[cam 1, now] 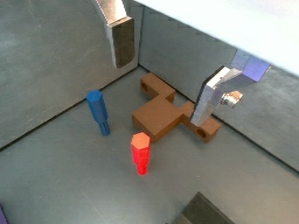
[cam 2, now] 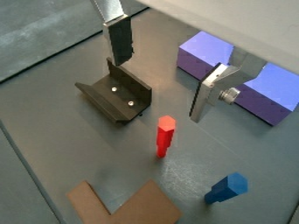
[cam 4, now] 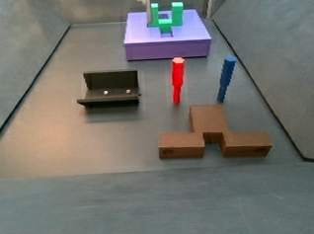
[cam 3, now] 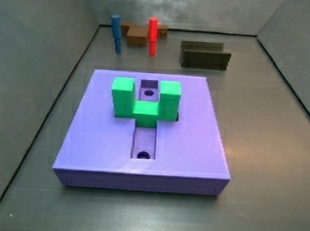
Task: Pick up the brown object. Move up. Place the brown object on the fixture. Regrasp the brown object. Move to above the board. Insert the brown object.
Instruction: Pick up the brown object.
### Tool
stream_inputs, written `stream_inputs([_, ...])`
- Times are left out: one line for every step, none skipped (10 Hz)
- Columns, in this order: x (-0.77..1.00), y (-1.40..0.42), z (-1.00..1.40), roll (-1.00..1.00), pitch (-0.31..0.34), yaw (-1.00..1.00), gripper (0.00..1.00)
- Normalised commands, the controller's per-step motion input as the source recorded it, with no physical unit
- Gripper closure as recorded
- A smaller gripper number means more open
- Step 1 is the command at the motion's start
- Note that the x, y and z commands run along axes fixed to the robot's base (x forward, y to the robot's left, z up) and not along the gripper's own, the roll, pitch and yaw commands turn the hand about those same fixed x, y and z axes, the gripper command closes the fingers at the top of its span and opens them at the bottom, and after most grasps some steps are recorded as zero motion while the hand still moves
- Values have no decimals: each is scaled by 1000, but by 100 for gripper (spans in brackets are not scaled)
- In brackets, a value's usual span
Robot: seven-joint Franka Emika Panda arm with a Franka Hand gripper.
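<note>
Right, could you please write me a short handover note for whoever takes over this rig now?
Gripper: open and empty, up above the floor, touching nothing.
Brown object: lying flat on the floor, not grasped, with the red peg and blue peg standing between it and the board.
Fixture: on the floor, nothing in it.
Board: green block sits on top; no brown object in the slot.
Done: nothing yet.
Left: pick up, lift, place on fixture, regrasp, move over board, insert.
</note>
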Motion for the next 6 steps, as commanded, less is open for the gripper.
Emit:
stream_inputs([0,106,-46,-49,0,0,0])
stream_inputs([131,806,-334,-164,29,0,0])
stream_inputs([-26,809,-634,-103,-10,0,0])
stream_inputs([-23,689,-814,-56,-11,0,0])
stream_inputs([-89,526,-771,-16,-49,-17,0])
stream_inputs([-254,163,-689,-76,-87,0,0])
